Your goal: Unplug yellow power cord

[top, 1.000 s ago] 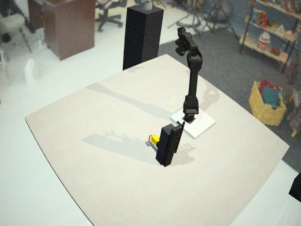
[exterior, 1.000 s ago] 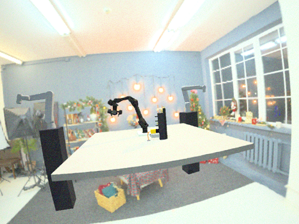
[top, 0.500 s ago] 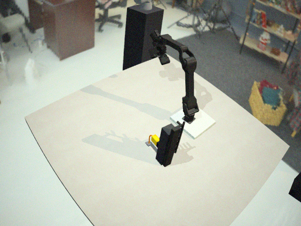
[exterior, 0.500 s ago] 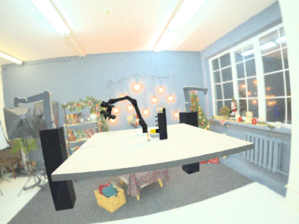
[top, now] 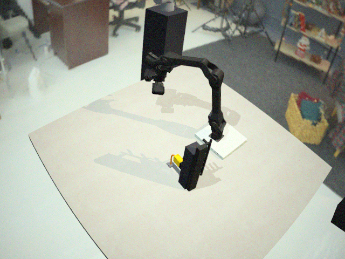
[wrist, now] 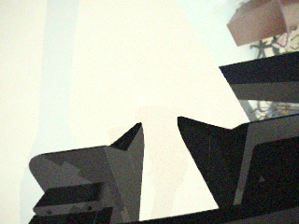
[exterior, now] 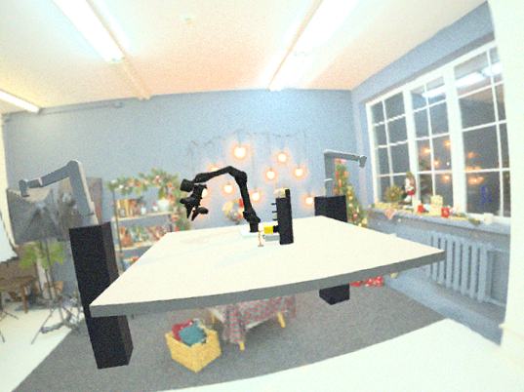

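Note:
The yellow plug (top: pixel 178 159) (exterior: pixel 268 230) is low beside a tall black upright block (top: pixel 190 167) (exterior: pixel 283 220), which looks like the power strip. A short dark piece bridges the plug and the block; how deep it sits is too small to tell. The thin orange-yellow cord (top: pixel 171 158) (exterior: pixel 259 238) bends from the plug down to a small plate on the table. My gripper (exterior: pixel 198 215) (wrist: pixel 160 124) is partly open, with nothing between its fingers. It hangs high above the table, well away from the plug, cord and block. The wrist view shows none of these.
My arm stands on a white square plate (top: pixel 232 142) behind the black block. Thin prongs stick out of the block's upper side. A black pedestal (top: pixel 163 33) (exterior: pixel 95 269) with a grey arm stands past the table edge on the gripper's side. Another pedestal (exterior: pixel 331 207) stands opposite.

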You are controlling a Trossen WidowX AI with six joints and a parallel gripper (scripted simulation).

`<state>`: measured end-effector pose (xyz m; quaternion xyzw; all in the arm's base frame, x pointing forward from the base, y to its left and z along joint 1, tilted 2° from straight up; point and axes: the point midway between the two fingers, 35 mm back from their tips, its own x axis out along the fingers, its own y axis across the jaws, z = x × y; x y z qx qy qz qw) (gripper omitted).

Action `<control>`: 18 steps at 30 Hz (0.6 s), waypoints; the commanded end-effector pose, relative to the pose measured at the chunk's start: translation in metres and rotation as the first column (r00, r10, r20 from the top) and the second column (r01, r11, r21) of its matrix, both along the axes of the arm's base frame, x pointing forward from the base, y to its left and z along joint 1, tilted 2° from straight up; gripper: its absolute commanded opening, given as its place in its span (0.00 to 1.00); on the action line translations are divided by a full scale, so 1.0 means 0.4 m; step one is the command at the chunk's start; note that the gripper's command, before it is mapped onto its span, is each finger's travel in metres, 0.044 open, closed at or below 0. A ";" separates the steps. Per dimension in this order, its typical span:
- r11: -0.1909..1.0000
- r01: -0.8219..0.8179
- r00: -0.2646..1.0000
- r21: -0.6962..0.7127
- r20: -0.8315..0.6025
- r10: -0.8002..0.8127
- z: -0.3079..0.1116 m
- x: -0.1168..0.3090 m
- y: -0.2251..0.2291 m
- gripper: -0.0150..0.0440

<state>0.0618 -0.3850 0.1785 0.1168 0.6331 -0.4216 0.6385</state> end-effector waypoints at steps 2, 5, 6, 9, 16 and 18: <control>0.994 0.109 0.986 0.022 0.121 -0.111 -0.022 0.130 0.063 0.53; 0.977 0.203 0.954 0.063 0.212 -0.212 -0.037 0.244 0.132 0.53; 0.969 0.234 0.939 0.082 0.238 -0.247 -0.042 0.279 0.159 0.53; 0.939 0.315 0.893 0.138 0.291 -0.342 -0.055 0.364 0.236 0.53; 0.842 0.465 0.777 0.272 0.330 -0.536 -0.080 0.500 0.418 0.53; 0.805 0.507 0.740 0.309 0.324 -0.590 -0.087 0.528 0.475 0.53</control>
